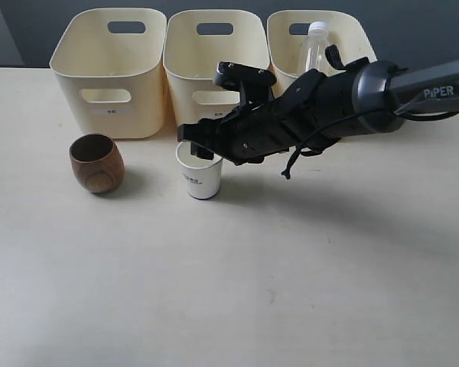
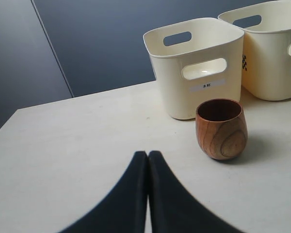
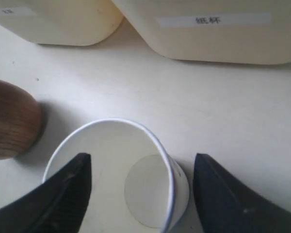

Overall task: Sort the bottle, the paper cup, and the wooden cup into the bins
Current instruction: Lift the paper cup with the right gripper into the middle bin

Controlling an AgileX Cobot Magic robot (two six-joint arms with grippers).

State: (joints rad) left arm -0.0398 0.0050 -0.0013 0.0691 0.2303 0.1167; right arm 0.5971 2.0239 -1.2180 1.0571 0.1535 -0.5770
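Two readable marks: "PIPER" on the right arm (image 1: 436, 90), whose open hand (image 3: 140, 187) straddles the paper cup (image 3: 136, 184).

Bright even light, soft shadows, wrist-cam fg blurry.

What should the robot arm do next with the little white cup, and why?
Probably lower a little and close the right end effector on the paper cup. Its fingers are open, one on each side of the cup's rim, and the cup stands upright on the table, not yet gripped. The bottle is already in a bin.
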